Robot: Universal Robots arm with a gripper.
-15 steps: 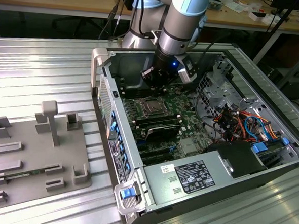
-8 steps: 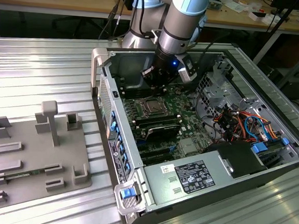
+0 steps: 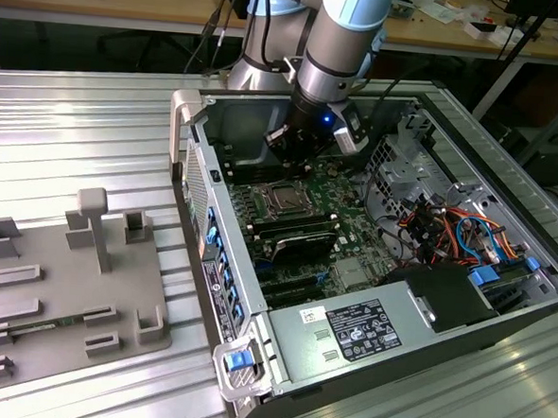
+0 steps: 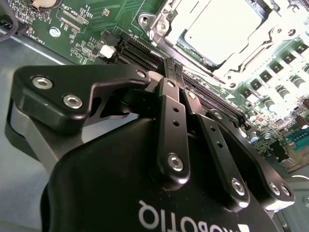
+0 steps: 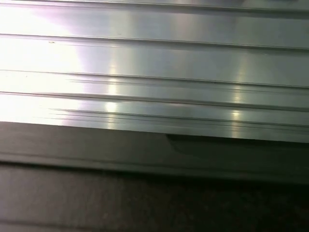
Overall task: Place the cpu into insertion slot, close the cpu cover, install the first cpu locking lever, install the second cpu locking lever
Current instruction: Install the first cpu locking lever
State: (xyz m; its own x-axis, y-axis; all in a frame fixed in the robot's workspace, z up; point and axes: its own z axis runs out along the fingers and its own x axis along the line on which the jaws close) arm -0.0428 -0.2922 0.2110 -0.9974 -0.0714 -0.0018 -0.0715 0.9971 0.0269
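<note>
Here a big open computer case (image 3: 370, 271) lies on its side on a ribbed metal surface (image 3: 75, 130). The robot arm (image 3: 341, 42) reaches down into the case from 12 o'clock in the exterior view. Its black gripper (image 3: 292, 144) hangs low over the green board (image 3: 345, 213), just at 12 o'clock from the insertion slot (image 3: 286, 200). In the second wrist view the gripper (image 4: 173, 67) has its two fingers (image 4: 169, 101) pressed together at the tips, with no gap and nothing between them. The tips sit right at the near edge of the shiny metal frame around the slot, next to a long black memory slot (image 4: 203, 94). I cannot tell if they touch it. The cpu (image 4: 219, 24) lies flat inside the insertion slot (image 4: 159, 26), and its bright silver face looks up. The cpu cover (image 4: 244, 46) lies down flat around the chip, so the chip shows through the square hole in the middle. The locking levers are too small to make out. In the exterior view a grey power box (image 3: 347, 332) sits at 6 o'clock in the case, and red, blue and orange wires (image 3: 458, 229) curl at 3 o'clock. A grey holder tray (image 3: 56, 290) with pegs and little pockets lies on the surface at 9 o'clock from the case. The first wrist view shows shiny ribbed metal (image 5: 154, 72) above a dark edge.
</note>
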